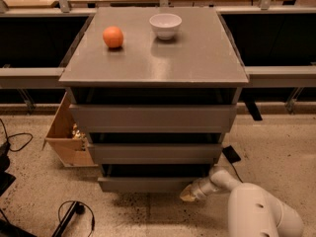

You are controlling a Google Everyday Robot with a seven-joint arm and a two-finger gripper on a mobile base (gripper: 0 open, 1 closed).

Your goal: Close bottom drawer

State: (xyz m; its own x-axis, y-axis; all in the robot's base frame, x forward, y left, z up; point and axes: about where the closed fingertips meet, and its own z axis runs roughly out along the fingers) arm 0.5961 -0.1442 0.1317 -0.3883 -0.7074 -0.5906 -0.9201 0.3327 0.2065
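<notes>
Your gripper [189,195] is low down near the floor, at the right end of the bottom drawer [143,184]. It is touching the flat front panel or just short of it, but the contact itself cannot be made out. You cannot tell whether the gripper is released or clenched.

The drawer's front runs off to the gripper's left, under the middle drawer front [153,153], which sits above and to the left of the gripper. A dark gap shows over the bottom drawer's front, so I judge it to be not fully home.

The step in hand looks like a plain push into the desk [197,58]. Because the gripper meets the panel near its right end, an off-centre shove may skew the tray and bind it. Either shift the gripper leftward toward the middle of the panel first, or push slowly and check that the far left end goes in evenly with the near end.

Press on the flat face rather than the lower edge, where the gripper could slip beneath the panel. Keep the push level and straight.

Ease off once the front is fully home. A hard stop could jolt the orange [113,36] and the white bowl [165,24], which sit high above the gripper on the desk top. The cardboard box [66,137], well to the gripper's left, lies clear of the push.
</notes>
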